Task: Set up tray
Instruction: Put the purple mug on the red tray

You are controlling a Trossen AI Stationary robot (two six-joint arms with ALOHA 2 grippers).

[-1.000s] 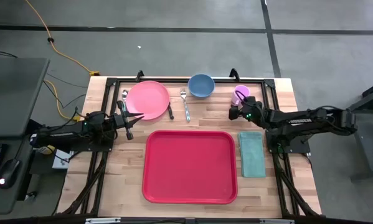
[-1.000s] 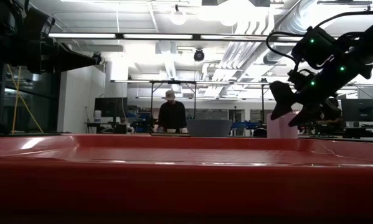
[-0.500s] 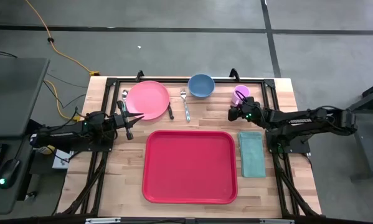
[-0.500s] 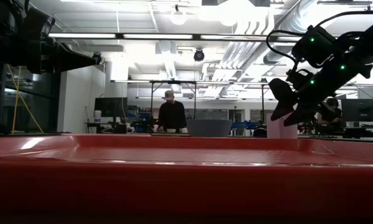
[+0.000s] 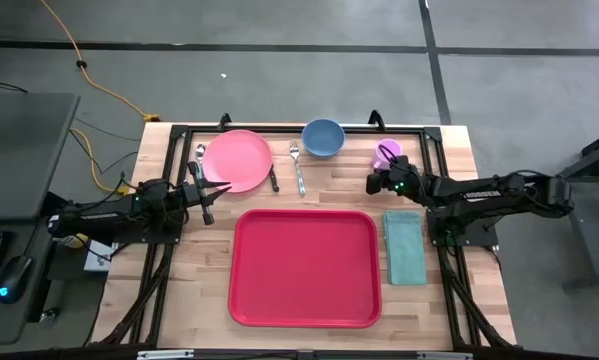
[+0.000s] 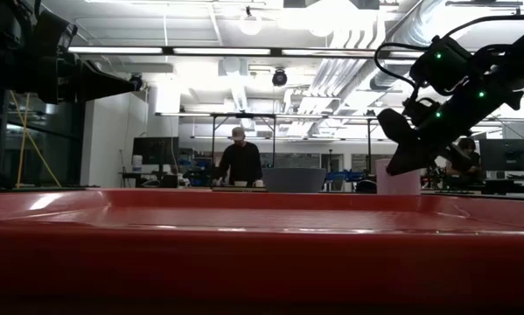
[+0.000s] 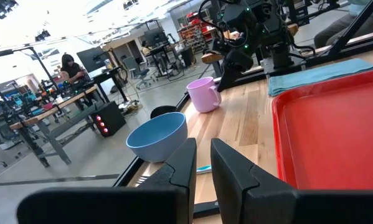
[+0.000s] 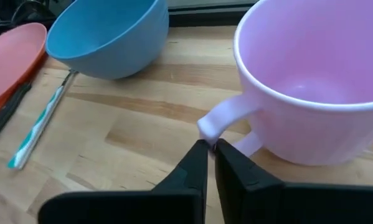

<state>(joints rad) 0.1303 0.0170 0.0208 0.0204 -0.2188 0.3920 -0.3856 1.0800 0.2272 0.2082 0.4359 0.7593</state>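
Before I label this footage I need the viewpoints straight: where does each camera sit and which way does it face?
High view: overhead, straight down on the tray, left gripper and right gripper.
Low view: table height, across the tray rim into the room; right gripper by the pink mug.
Left wrist view: past nearly closed fingers toward the blue bowl.
Right wrist view: fingers at the mug's handle.
Both wrist views share mug and bowl.

The tray (image 5: 306, 267) is a large red plastic rectangle with rounded corners and a raised rim. It lies flat on the wooden desk (image 5: 199, 270), near the front edge and about midway across, long side running left to right, with nothing on it.
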